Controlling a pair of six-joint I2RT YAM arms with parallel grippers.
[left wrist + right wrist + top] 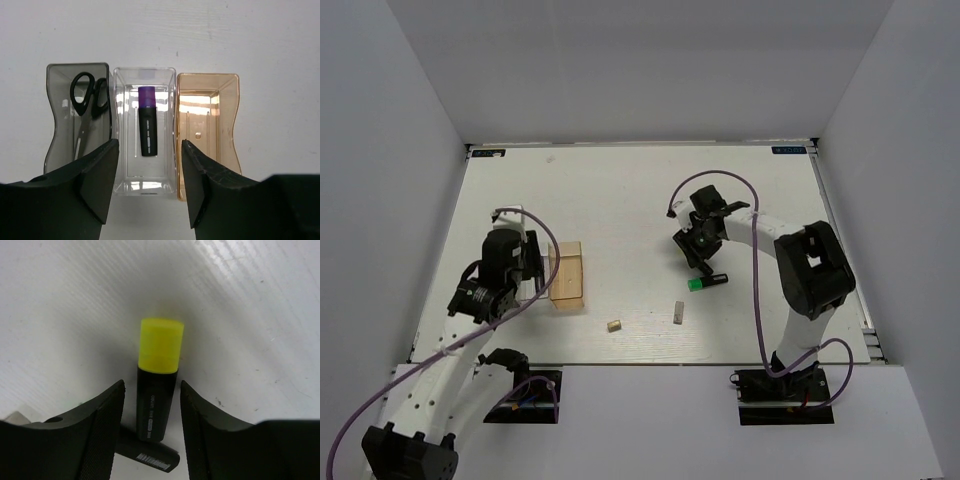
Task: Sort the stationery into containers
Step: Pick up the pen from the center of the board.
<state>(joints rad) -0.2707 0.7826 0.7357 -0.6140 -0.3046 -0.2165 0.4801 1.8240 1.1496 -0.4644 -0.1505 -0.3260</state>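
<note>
Showing white links (pixel 435 375) and black joint housings (pixel 812 268) behind the fingers (pixel 97 177); trailing looped purple cables (pixel 757 300) from there to the bases (pixel 785 385); wearing matte black, wedge-shaped fingers, finely stippled on their inner faces.

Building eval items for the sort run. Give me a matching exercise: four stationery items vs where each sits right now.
Items:
1. scissors
2. purple-capped marker
3. yellow-capped marker
4. green-capped marker

Places:
A. between the fingers of the right tool
B. in the smoky dark box
C. loose on the table, outside the tool
D. in the clear box

Pairs: 1-B; 2-D; 3-A; 4-C
</note>
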